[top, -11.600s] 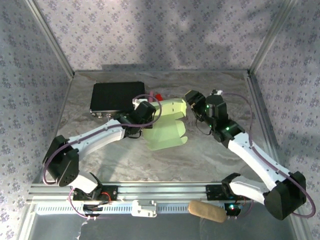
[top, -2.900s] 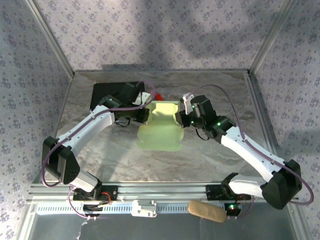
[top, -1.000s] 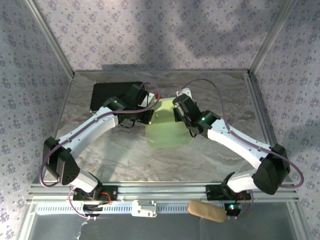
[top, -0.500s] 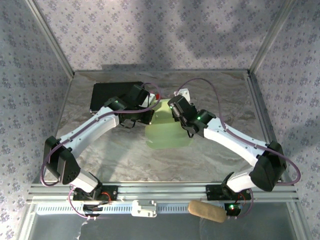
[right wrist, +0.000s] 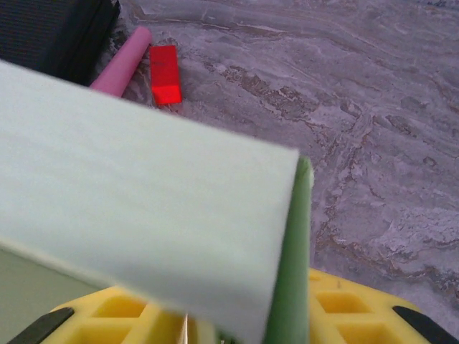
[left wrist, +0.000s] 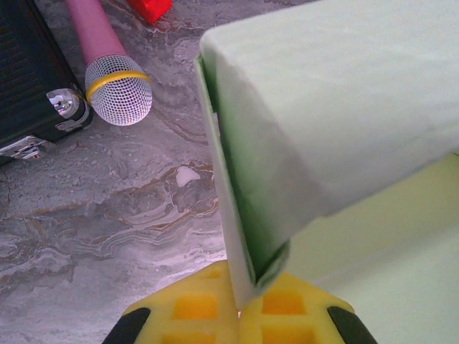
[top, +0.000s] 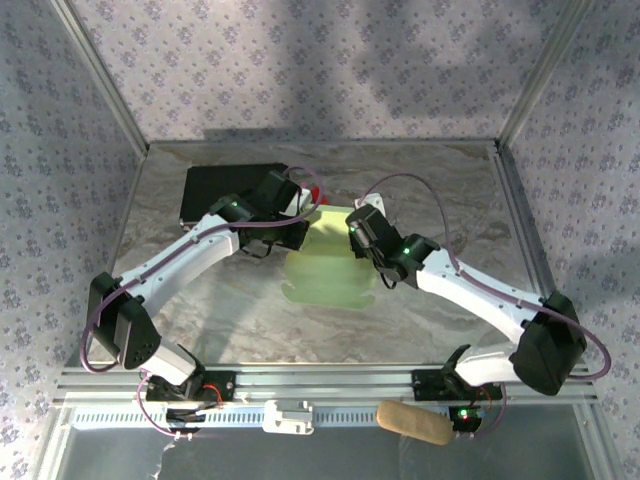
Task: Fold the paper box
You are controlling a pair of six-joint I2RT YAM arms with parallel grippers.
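Far left at the back sits the black box (top: 232,192), with a pink mic (left wrist: 115,86) and a little red block (right wrist: 166,74) lying on the marble table (top: 440,190) just beside it. The left gripper (left wrist: 240,309) has its yellow pads pinched on the left edge of the paper box (top: 325,265), which is mid-table between the two arms with a panel folded over. The right gripper (right wrist: 287,315) is still part open around the opposite edge, with the green card running down between its pads.

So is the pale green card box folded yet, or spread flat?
Partly folded: one panel of the pale green card box stands bent along a crease in the left wrist view; the rest hangs between the grippers.
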